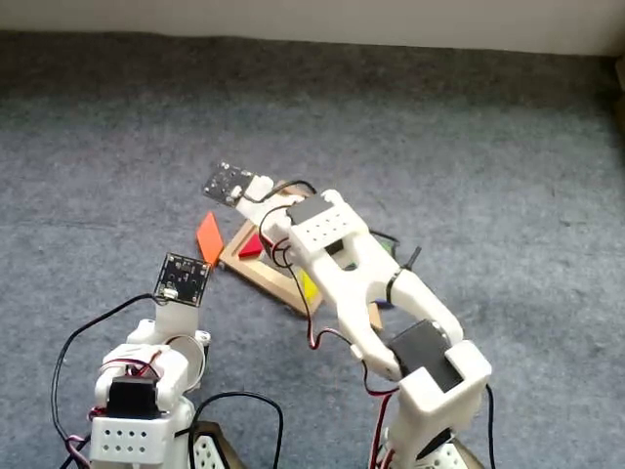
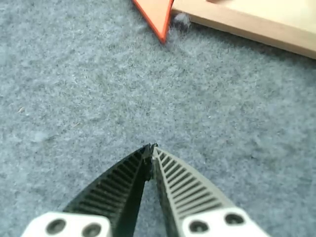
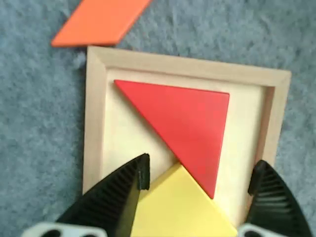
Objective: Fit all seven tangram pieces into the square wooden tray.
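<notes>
The grey carpet (image 1: 488, 147) covers the whole work surface, and both arms stand at its near edge. The right arm (image 1: 371, 274) stretches out far and to the left, so that its wrist hangs over the square wooden tray (image 1: 262, 282). The left arm (image 1: 146, 391) sits folded up at the near left, well short of the tray.

The tray lies on the carpet roughly in the middle, turned like a diamond from where I stand. Inside it, a red triangle (image 3: 182, 118) lies toward the far-left corner, and a yellow triangle (image 3: 180, 207) sits with its tip against the red one's long edge.

The right gripper (image 3: 200, 175) is spread wide above the tray, with one finger on either side of the yellow triangle's tip. I can't tell whether either finger touches the piece.

An orange parallelogram (image 1: 209, 237) lies flat on the carpet just beside the tray's left corner, outside the rim.

The left gripper (image 2: 149, 148) has its fingers pressed together at the tips, holding nothing, over bare carpet near the orange piece.
</notes>
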Tool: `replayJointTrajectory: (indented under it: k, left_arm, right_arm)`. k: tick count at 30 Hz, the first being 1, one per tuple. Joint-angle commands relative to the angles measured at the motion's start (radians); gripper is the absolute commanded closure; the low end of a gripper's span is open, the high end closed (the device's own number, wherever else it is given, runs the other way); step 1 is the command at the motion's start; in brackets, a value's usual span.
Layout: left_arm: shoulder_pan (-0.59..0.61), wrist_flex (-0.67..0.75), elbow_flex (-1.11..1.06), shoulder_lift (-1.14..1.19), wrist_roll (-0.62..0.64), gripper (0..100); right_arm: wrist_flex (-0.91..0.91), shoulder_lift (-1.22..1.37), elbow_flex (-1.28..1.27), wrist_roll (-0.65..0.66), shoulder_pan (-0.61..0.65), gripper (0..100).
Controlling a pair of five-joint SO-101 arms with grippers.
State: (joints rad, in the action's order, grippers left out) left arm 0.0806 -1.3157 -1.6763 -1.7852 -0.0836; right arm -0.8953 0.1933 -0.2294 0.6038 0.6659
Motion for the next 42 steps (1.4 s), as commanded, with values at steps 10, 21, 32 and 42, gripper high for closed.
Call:
replayJointTrajectory:
  k: [10, 21, 32, 42]
  left_arm:
    - [0.007, -0.003, -0.021, -0.015, 0.009, 97]
    - [0.007, -0.003, -0.021, -0.015, 0.009, 97]
    - [0.007, -0.003, -0.021, -0.015, 0.009, 97]
    - [0.007, -0.003, -0.021, -0.015, 0.009, 97]
  right_arm:
    - [-0.004, 0.182, 0.228, 0.011, 0.038, 68.6]
    - [-0.010, 0.321, 0.309, 0.068, 0.027, 69.7]
    - [-0.091, 0.285, 0.375, 0.115, -0.025, 95.0]
    - [-0.093, 0.119, 0.329, 0.072, -0.041, 94.7]
